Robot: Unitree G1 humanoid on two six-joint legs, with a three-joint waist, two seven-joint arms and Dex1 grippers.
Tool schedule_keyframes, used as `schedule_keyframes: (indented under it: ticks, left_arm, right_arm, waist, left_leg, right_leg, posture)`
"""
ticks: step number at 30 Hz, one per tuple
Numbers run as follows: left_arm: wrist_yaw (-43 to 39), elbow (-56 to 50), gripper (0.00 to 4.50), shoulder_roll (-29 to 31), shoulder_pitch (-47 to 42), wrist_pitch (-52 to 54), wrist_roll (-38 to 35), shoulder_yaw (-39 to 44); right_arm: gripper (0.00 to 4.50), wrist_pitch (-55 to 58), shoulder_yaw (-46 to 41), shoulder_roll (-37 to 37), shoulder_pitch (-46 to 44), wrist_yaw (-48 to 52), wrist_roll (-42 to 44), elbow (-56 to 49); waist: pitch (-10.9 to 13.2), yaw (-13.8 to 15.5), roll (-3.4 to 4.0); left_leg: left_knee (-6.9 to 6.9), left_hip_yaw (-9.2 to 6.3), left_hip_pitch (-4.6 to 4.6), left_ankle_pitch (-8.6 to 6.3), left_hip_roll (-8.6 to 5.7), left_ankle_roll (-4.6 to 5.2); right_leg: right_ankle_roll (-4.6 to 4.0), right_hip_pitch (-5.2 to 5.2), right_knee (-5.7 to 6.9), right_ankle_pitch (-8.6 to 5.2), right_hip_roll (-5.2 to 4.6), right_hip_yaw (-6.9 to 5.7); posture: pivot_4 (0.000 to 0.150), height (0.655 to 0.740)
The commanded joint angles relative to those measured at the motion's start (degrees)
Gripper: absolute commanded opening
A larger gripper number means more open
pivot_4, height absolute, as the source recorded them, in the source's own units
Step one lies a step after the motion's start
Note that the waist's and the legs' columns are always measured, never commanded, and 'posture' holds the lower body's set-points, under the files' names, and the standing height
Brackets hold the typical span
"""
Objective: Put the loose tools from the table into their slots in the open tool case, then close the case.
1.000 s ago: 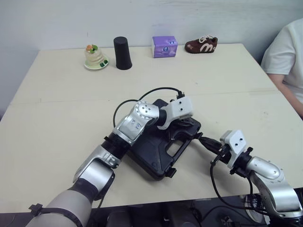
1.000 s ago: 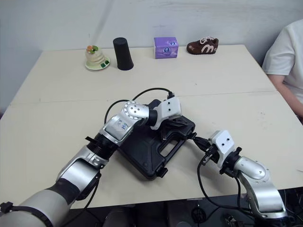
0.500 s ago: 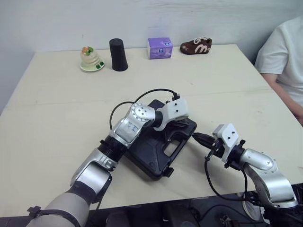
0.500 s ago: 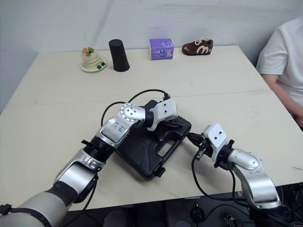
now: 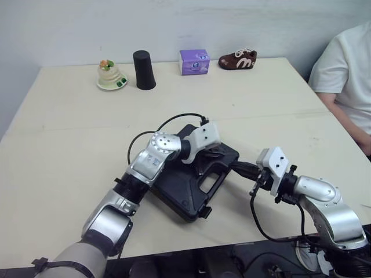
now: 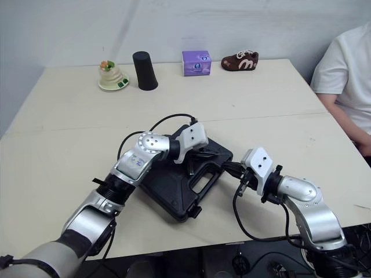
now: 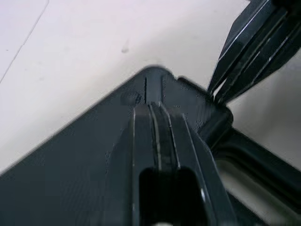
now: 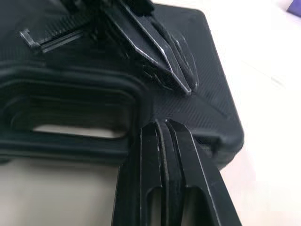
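Tool case [image 5: 182, 188] closed — left end effector [image 7: 155, 107] (pinched) seemingly on lid.

This looks like a lab or test room rather than a home or workshop. A bare pale wall [image 5: 174, 23] stands behind a large plain beige table [image 5: 69, 150]. Along the table's far edge, unrelated props are set in a row: a toy dessert [image 5: 108, 74] on a small plate, a black cup [image 5: 143, 69], a purple box [image 5: 193, 61] and a brown shoe [image 5: 237, 59]. A black case [image 5: 179, 191] lies near the near edge. A person [image 5: 345, 75] in a white shirt sits at the right edge.
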Motion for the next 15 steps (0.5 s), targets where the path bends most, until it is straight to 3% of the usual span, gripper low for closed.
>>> schedule_keyframes:
  ticks: [1,8,15]
  left_arm:
    - [-6.7,-7.3,0.03,1.8,-0.4,-5.5,-7.0,5.2]
    - [-15.2,-20.0,0.03,9.7,5.4,-3.1,-15.9,9.6]
    - [-19.6,-24.2,0.03,17.7,14.5,-7.2,-13.8,8.2]
  right_arm:
    - [0.00,-0.6,-3.6,-1.6,2.3,0.9,1.6,-2.6]
    - [0.00,-5.0,-4.5,-2.2,10.8,2.6,1.1,-5.8]
    - [0.00,-7.3,-0.6,-0.9,16.1,2.3,-0.1,-9.2]
  waist:
    - [0.1,0.1,0.07]
    - [0.1,0.0,0.23]
    - [0.2,0.0,0.24]
  left_leg:
    - [-0.02,0.01,-0.05,0.00,0.00,0.00]
    - [-0.15,0.06,-0.16,-0.10,0.04,-0.18]
    - [-0.05,0.06,-0.02,-0.14,0.08,-0.20]
  right_leg:
    - [0.00,-0.06,0.00,0.00,0.00,0.00]
    - [0.03,-0.21,-0.03,-0.14,0.08,0.00]
    - [0.04,-0.11,0.04,-0.18,0.07,0.01]
  posture:
    - [0.150,0.7400]
    - [0.150,0.7400]
    - [0.150,0.7400]
